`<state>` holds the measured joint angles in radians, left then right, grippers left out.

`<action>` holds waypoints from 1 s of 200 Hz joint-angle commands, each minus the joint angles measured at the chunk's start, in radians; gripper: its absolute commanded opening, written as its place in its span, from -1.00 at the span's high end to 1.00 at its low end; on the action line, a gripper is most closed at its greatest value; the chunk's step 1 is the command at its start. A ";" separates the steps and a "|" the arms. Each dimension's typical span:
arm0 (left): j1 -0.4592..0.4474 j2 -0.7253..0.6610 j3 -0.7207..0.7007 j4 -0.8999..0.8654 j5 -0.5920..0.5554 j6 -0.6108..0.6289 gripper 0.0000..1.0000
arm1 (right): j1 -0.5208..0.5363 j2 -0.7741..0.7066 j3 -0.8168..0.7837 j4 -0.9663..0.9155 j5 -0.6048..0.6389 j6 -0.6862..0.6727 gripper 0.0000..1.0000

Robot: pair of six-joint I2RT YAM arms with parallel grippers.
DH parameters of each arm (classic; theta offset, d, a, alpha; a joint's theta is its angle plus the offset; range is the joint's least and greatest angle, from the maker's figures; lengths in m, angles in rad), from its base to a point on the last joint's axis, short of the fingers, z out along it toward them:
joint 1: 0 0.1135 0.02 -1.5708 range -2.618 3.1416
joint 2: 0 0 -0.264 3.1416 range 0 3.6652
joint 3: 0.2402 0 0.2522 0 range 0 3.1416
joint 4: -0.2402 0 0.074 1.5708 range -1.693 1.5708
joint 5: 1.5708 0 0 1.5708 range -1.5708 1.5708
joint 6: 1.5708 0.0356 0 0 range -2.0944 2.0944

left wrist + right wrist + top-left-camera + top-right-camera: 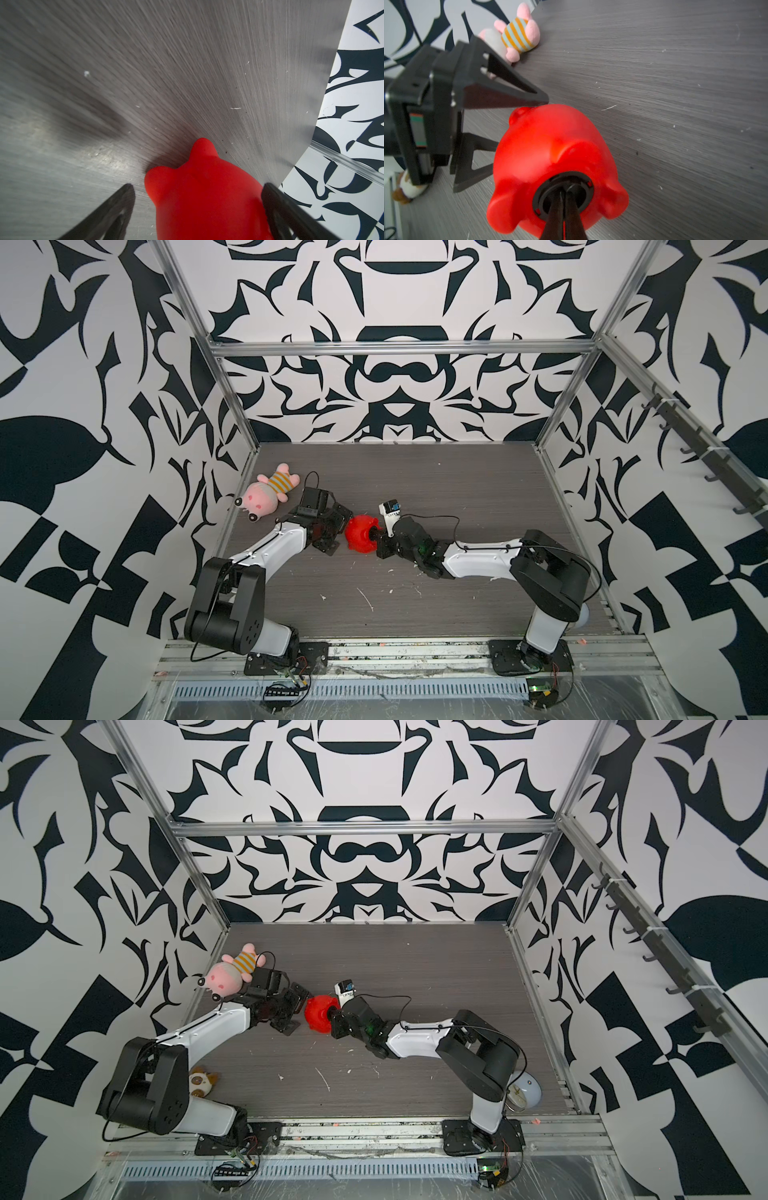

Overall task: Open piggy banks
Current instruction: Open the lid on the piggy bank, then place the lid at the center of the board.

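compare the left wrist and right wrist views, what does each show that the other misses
Only left wrist: a gap between the red piggy bank and one finger of the left gripper. Only right wrist: the belly plug with the right gripper shut on it, the pink plush pig. Both: the piggy bank, the open left gripper around it, the table.

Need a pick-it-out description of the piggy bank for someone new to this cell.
On the dark wood-grain table, about midway across, the piggy bank lies tipped off its feet between the open left gripper and the shut right gripper. It alone is glossy red plastic with a black belly plug; the nearby plush pig is pink, soft and striped.
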<state>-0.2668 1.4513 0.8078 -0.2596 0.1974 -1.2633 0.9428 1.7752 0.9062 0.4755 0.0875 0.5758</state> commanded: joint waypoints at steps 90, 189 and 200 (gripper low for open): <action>-0.003 -0.022 0.006 -0.035 -0.003 0.012 -1.00 | -0.016 -0.131 -0.084 0.104 -0.048 0.105 1.00; 0.011 -0.207 0.095 -0.161 -0.532 0.368 -0.99 | -0.176 -0.107 0.224 -0.783 -0.109 0.019 1.00; 0.015 -0.229 0.090 -0.157 -0.551 0.401 -0.99 | -0.176 -0.077 0.279 -0.861 -0.103 -0.004 1.00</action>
<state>-0.2611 1.2793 0.8970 -0.3855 -0.2104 -0.9886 0.7738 1.6615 1.0855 -0.1192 0.0013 0.6285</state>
